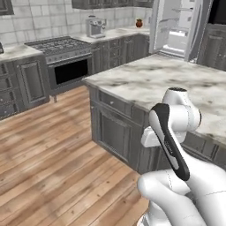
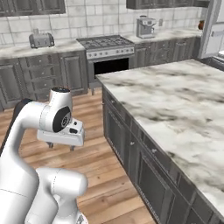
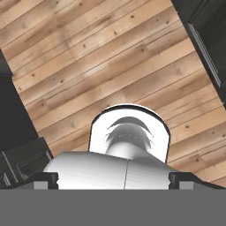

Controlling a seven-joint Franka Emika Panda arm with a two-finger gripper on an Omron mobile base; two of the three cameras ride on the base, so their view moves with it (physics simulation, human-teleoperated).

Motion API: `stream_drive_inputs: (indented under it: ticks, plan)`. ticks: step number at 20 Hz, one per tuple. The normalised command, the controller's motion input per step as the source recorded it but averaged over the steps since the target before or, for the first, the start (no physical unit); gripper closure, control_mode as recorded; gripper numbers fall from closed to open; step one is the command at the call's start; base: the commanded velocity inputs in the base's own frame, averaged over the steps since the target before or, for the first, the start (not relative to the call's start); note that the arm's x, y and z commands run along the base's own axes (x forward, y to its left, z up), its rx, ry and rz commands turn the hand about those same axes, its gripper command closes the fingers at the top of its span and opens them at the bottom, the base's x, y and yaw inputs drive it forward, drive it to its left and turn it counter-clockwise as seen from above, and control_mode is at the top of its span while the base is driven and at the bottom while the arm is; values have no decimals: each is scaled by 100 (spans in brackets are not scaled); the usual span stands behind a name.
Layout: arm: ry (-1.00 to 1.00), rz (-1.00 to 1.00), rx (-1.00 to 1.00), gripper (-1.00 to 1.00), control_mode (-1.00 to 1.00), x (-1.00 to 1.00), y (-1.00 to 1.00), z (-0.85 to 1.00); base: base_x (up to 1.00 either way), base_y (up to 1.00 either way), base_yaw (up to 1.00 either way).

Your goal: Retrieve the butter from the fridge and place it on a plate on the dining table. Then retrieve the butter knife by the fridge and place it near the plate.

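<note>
Task looks barely started, judging by the layout. The tall grey French-door fridge (image 1: 176,28) stands at the far right, past the big white-and-brown-veined marble bench (image 2: 175,109) on its dark grey panelled base, and one fridge door hangs open on pale shelves. At this range I can't make out any butter inside. The bench top shows as bare marble in both base views; no plate, butter or butter knife can be picked out anywhere, so where they sit is unknown from here. The robot is parked on the wood plank floor (image 1: 48,145) at the near left corner of the bench, well apart from the fridge. The arm is folded up, and the two-finger tool (image 2: 61,146) hangs low beside the bench, pointing down at the floor. Its short dark fingertips (image 2: 72,148) stand spread wide with nothing between them: open, empty. The hand view looks down at floor planks, with a dark cabinet edge at the right. Still to do, by my read: drive to the fridge, pick the butter, carry it to a plate on the dining table, then fetch the knife by the fridge and set it near the plate. That is essentially everything; only the door opening appears done.
</note>
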Motion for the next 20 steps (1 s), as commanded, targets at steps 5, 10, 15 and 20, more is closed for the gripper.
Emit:
stream_drive_inputs:
  ticks: [5,10,15,20]
  plan:
    - [0,0,0,-100,100,0,0,0,100,16,6]
    - [0,0,0,-100,100,0,0,0,100,44,7]
    - [0,0,0,-100,100,0,0,0,72,19,43]
    - [0,0,0,-100,100,0,0,0,83,6,35]
